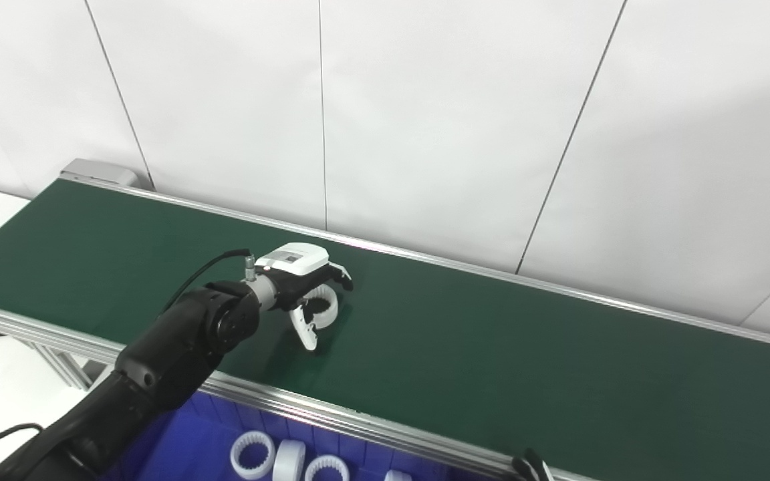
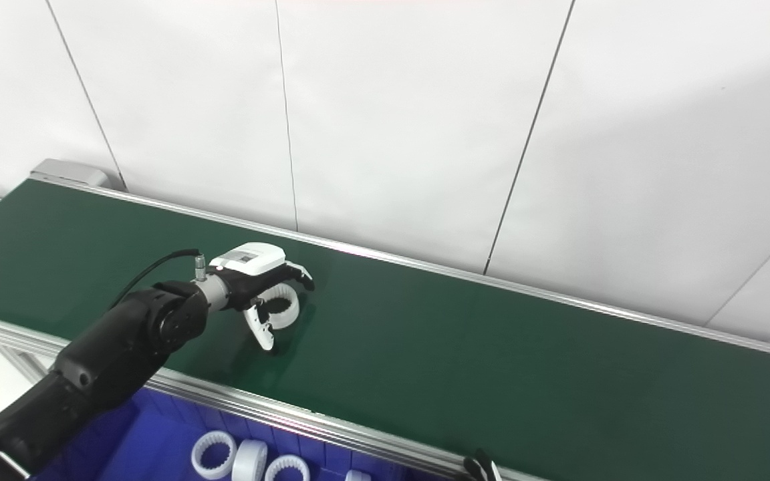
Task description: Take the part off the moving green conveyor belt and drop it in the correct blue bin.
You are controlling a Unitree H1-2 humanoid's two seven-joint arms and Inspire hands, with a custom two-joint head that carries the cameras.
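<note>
My left hand (image 1: 305, 294) is out over the green conveyor belt (image 1: 492, 361), low above its near half. Its fingers and thumb are open around a white toothed ring (image 1: 329, 308), which shows between them, also in the right eye view (image 2: 289, 307). I cannot tell whether the ring rests on the belt or is just off it. A blue bin (image 1: 211, 427) lies below the belt's near edge. Only the dark tip of my right hand (image 1: 532, 467) shows at the bottom edge.
The blue bin holds several white toothed rings (image 1: 252, 454). The belt has aluminium rails (image 1: 331, 411) along both long sides and a grey end housing (image 1: 99, 172) at the far left. A white panelled wall stands behind it.
</note>
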